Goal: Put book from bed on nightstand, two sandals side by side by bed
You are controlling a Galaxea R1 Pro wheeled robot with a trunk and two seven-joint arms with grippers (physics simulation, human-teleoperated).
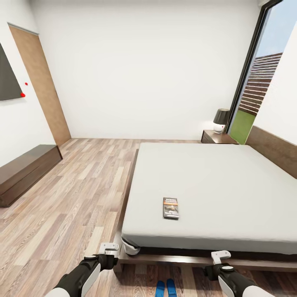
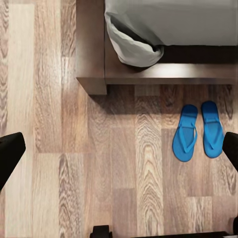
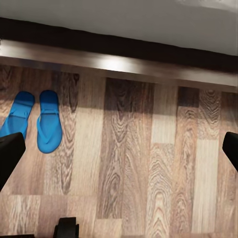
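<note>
Bedroom, wood floor (image 1: 74,198). Book (image 1: 170,207) flat on bed (image 1: 214,185), near foot edge, long axis toward far wall, title end away from robot. Sandals (image 2: 198,130) paired on floor just beside bed frame, toes away from bed. Nightstand (image 1: 217,137) far off, by headboard. Left gripper (image 1: 109,248) and right gripper (image 1: 220,256) both fingers apart, empty, low over floor. Risk: thin book hard to pinch off mattress, may slide away; base may bump sandals.

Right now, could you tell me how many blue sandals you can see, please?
2: the left sandal and the right sandal lie side by side on the wooden floor, just off the bed frame.
</note>
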